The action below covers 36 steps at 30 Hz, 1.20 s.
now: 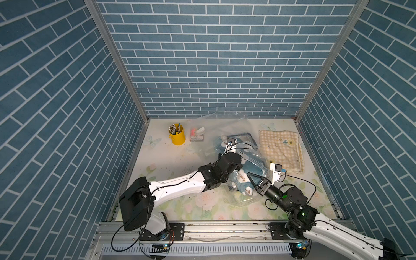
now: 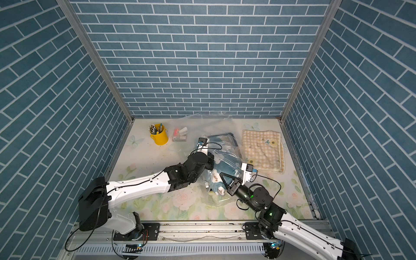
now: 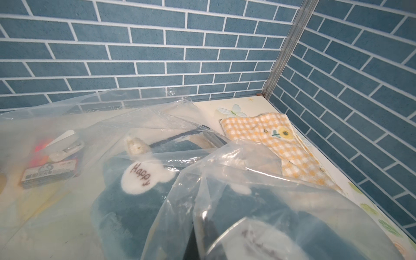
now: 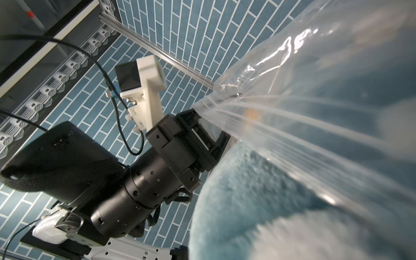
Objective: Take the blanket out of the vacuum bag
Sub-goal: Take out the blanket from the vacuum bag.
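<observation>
Top view first: the vacuum bag (image 1: 254, 157) lies crumpled on the counter (image 1: 168, 171) between the yellow pen cup (image 1: 177, 135) and the checked towel (image 1: 280, 150). Its long axis runs from the back wall toward the front rail, and the blue blanket (image 1: 246, 167) is bundled in its near half. The right gripper (image 1: 249, 175) has its jaws nearly together, narrowed to a point on the blanket's near end. Over to the left wrist view: a white patch (image 3: 139, 177) on the blanket reads "Happy" through the film, and a small labelled box (image 3: 49, 173) shows behind the plastic, its print too small to read. Right wrist view now: the left gripper (image 4: 208, 122) has its jaws pinched tight on a bunched fold of the bag, with pleats fanning out over the blanket.
</observation>
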{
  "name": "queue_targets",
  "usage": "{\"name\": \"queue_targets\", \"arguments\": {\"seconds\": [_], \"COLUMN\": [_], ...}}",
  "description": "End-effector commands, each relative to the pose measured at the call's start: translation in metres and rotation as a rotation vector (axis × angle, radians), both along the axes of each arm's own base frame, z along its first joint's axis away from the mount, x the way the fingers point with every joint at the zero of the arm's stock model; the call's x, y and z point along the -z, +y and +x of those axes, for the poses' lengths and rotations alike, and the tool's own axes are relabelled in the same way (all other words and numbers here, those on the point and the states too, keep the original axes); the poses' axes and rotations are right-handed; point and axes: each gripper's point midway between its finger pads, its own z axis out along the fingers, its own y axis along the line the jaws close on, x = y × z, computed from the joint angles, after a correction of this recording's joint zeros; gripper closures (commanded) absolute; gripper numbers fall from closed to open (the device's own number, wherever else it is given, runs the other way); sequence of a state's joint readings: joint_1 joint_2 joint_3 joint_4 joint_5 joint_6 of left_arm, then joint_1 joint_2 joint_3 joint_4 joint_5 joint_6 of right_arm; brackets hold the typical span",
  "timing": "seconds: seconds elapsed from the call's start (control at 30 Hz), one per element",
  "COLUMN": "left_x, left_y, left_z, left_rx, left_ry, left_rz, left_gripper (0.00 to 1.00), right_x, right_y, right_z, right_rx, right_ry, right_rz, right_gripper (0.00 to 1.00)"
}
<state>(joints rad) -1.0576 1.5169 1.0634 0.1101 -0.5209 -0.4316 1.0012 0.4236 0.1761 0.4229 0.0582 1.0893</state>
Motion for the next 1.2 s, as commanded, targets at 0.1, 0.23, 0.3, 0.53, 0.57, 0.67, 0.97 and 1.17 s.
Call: {"name": "queue_targets", "arguments": {"seconds": [0.1, 0.23, 0.3, 0.53, 0.57, 0.67, 0.97, 1.17], "left_x": [0.000, 0.005, 0.007, 0.011, 0.013, 0.019, 0.040, 0.059], "left_y": [0.009, 0.010, 0.011, 0.014, 0.015, 0.018, 0.032, 0.042], "left_z": [0.021, 0.027, 0.029, 0.035, 0.035, 0.037, 0.034, 0.033], "left_rx": [-0.078, -0.094, -0.099, -0.140, -0.150, -0.174, -0.243, -0.283], "left_ry": [-0.009, -0.002, 0.002, 0.002, 0.003, 0.014, 0.042, 0.060], "left_rz": [-0.003, -0.009, -0.014, -0.038, -0.038, -0.047, -0.082, -0.059], "left_gripper": [1.00, 1.00, 1.00, 1.00, 1.00, 1.00, 1.00, 1.00], "right_x": [-0.084, -0.111, -0.122, -0.164, -0.173, -0.197, -0.284, -0.355], "right_y": [-0.010, -0.016, -0.018, -0.025, -0.027, -0.028, -0.021, -0.023], "right_z": [-0.021, -0.023, -0.025, -0.022, -0.021, -0.013, 0.036, 0.051], "right_rx": [-0.040, -0.020, -0.018, 0.037, 0.054, 0.100, 0.079, -0.011], "right_ry": [-0.232, -0.291, -0.314, -0.390, -0.408, -0.447, -0.557, -0.656], "right_rz": [0.099, 0.110, 0.120, 0.129, 0.128, 0.083, 0.060, 0.142], "right_gripper": [1.00, 1.00, 1.00, 1.00, 1.00, 1.00, 1.00, 1.00]}}
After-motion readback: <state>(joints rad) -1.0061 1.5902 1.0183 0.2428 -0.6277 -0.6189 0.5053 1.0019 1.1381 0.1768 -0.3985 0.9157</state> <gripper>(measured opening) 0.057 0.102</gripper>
